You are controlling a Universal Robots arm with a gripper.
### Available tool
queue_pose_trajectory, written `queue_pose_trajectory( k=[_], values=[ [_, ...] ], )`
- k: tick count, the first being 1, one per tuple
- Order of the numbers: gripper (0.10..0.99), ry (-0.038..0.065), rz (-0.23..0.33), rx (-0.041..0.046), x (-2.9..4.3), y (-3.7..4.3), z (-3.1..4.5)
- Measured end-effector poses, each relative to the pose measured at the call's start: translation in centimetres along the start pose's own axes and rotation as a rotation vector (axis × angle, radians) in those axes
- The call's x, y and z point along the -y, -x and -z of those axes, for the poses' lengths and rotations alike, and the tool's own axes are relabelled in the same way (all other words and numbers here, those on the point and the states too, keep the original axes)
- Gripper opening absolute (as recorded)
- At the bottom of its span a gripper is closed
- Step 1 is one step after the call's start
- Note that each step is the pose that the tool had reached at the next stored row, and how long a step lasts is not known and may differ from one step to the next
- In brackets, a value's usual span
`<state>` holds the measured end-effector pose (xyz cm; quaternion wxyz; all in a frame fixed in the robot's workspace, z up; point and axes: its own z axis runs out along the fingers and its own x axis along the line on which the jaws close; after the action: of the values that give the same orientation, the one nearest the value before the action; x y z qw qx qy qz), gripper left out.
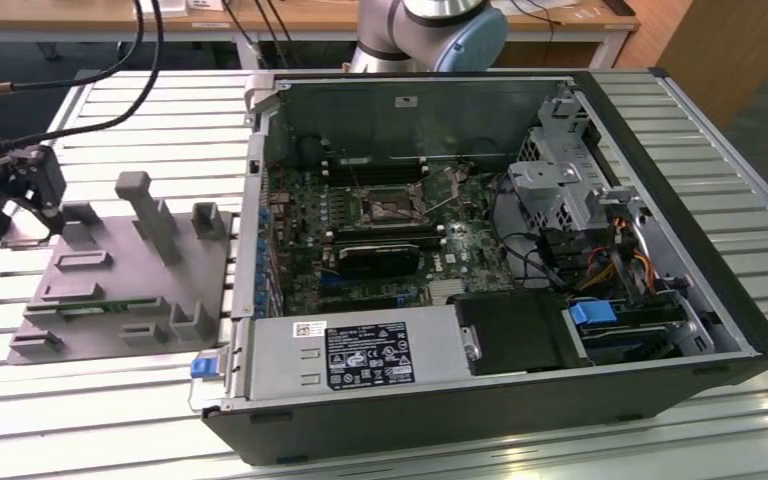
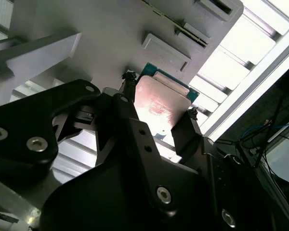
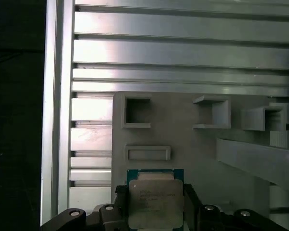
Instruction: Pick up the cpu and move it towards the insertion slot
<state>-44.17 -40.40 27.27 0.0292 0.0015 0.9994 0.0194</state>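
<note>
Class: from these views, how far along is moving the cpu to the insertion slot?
Done: the gripper is closed on the cpu, gripping opposite edges. In hand: it holds the cpu at the grey plate; whether the cpu is lifted clear of the plate cannot be told. Left: the whole move to the insertion slot, further to the exterior view's right.

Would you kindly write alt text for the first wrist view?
The black hand grips a small square cpu with silvery metal top by two opposite edges, over a grey plastic plate with raised blocks on a slatted metal table.

Grey plate lies beside open computer case
</note>
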Motion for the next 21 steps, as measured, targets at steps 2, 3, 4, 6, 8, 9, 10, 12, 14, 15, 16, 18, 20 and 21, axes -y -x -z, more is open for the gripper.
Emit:
queue_pose_trajectory(
  k=[2,3,4,6,8,9,10,12,14,15,16,18,20,21],
  values=[
    [0.541,0.000,0.000,0.0000,-0.03,0.04,0.67],
    [0.541,0.000,0.000,0.0001,-0.04,0.06,1.00],
    [0.541,0.000,0.000,0.0000,-0.05,0.08,1.31],
    [0.541,0.000,0.000,0.0000,-0.07,0.11,1.92],
    [0.541,0.000,0.000,0.0001,-0.09,0.14,2.43],
    [0.541,0.000,0.000,0.0002,-0.11,0.16,2.70],
    [0.541,0.000,0.000,0.0001,-0.12,0.18,3.00],
    [0.541,0.000,0.000,0.0002,-0.14,0.21,3.64],
    [0.541,0.000,0.000,0.0001,-0.17,0.25,4.34],
    [0.541,0.000,0.000,0.0003,-0.18,0.27,4.69],
    [0.541,0.000,0.000,0.0004,-0.20,0.30,5.05],
    [0.541,0.000,0.000,0.0003,-0.22,0.34,5.78],
    [0.541,0.000,0.000,0.0003,-0.25,0.38,6.49],
    [0.541,0.000,0.000,0.0004,-0.27,0.40,6.83]
  ],
)
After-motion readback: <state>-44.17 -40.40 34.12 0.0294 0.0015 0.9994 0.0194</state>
